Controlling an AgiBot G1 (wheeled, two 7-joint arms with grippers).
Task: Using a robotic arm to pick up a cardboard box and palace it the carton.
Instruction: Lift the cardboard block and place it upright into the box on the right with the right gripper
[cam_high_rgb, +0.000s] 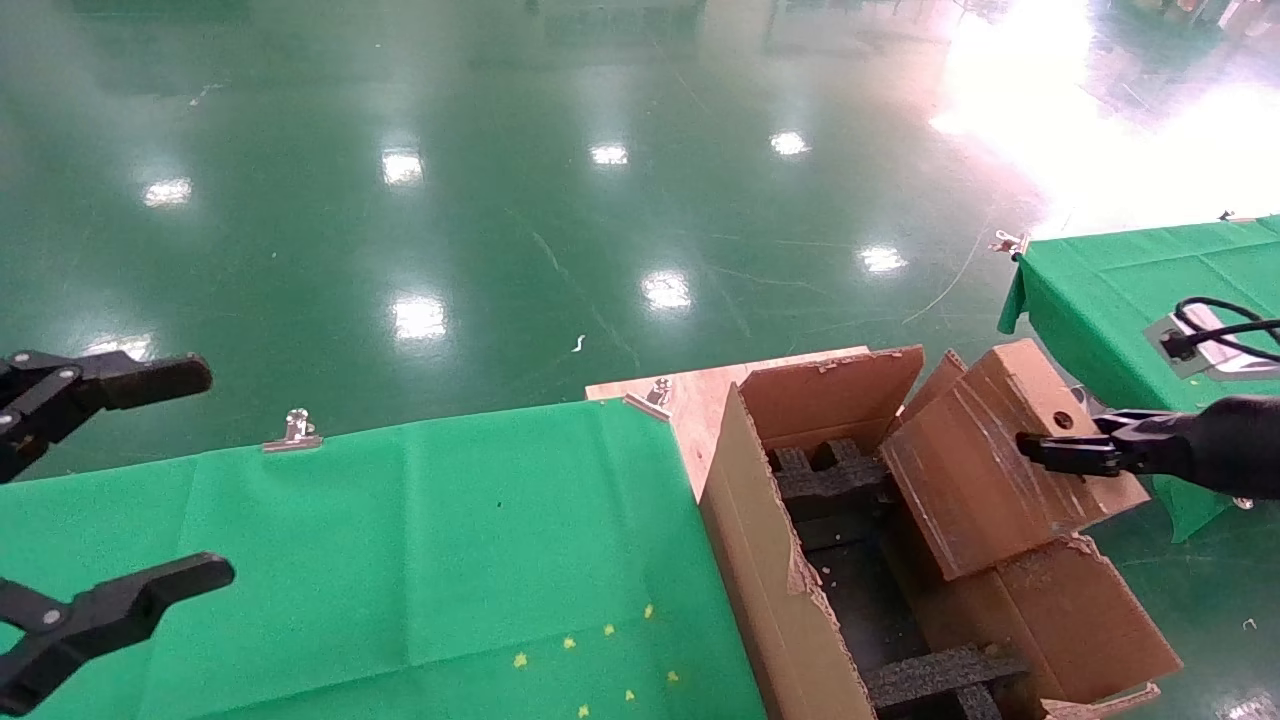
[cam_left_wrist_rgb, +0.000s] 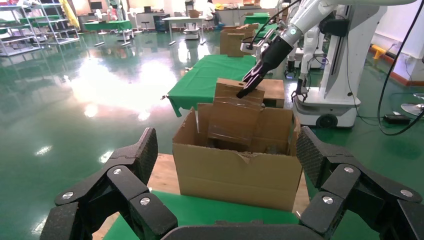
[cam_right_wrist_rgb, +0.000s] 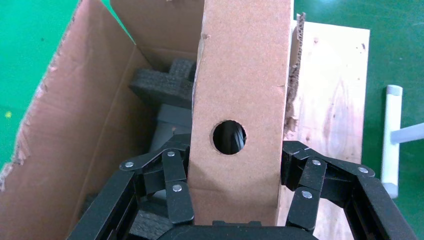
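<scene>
Look to the right of the head view: your right gripper (cam_high_rgb: 1062, 452), black with linked fingers, reaches in from the right edge and is clenched on the small oblong brown cardboard box (cam_high_rgb: 1000, 460) with clear tape. The box hangs tilted over the right half of the large brown corrugated carton (cam_high_rgb: 760, 560) with ragged flaps, its lower end dipping toward the opening, its upper end with the small round hole (cam_high_rgb: 1062, 421) raised toward the upper right.

In the right wrist view you see the same grasp from behind: the fingers (cam_right_wrist_rgb: 175, 187) press the two long sides of the box (cam_right_wrist_rgb: 240, 100), with the hole (cam_right_wrist_rgb: 229, 137) in the face between them. Beside and below the box lie the black foam inserts (cam_right_wrist_rgb: 162, 82) inside the carton (cam_right_wrist_rgb: 55, 145), and a bare plywood board (cam_right_wrist_rgb: 335, 100) shows on the other side.

In the left wrist view, the white tubular robotic arm (cam_left_wrist_rgb: 310, 15) comes down from the upper right of the frame, and its gripper (cam_left_wrist_rgb: 252, 82) holds the box (cam_left_wrist_rgb: 235, 115) upright-leaning above the carton (cam_left_wrist_rgb: 237, 172).

Your left gripper (cam_high_rgb: 110, 480) sits at the lower left of the head view, above the green cloth-covered table (cam_high_rgb: 400, 560), its fingers spread wide and holding nothing. A second green-draped table (cam_high_rgb: 1110, 280) stands at the right edge of that view, above the green glossy floor (cam_high_rgb: 500, 200).
</scene>
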